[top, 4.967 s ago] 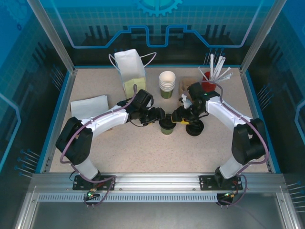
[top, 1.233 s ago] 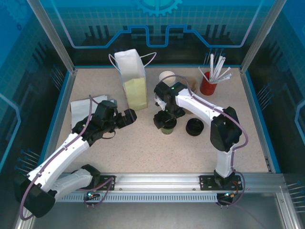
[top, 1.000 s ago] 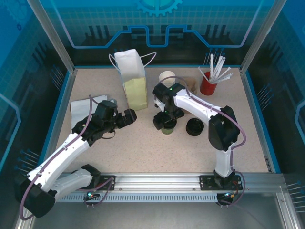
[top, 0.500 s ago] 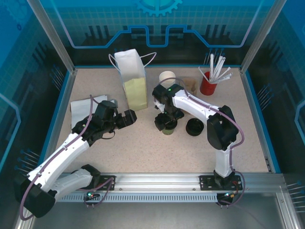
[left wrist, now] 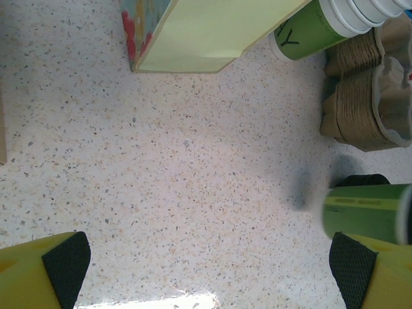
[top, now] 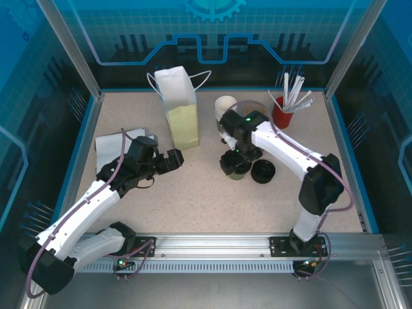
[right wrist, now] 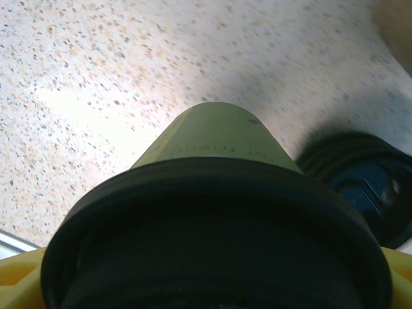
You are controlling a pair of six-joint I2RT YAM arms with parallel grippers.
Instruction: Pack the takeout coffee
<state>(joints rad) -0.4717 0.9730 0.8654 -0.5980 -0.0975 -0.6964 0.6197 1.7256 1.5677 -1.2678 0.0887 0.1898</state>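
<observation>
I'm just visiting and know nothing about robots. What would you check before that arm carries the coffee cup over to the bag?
1. Black lid seated on the takeout coffee: ok.
2. Right fingers around the cup at its lid: ok.
3. Paper bag standing upright: ok.
4. Bag mouth open wide enough: cannot tell.
5. Left fingers open and empty: ok.
6. Cup clear of the loose lid stack beside it: cannot tell.
</observation>
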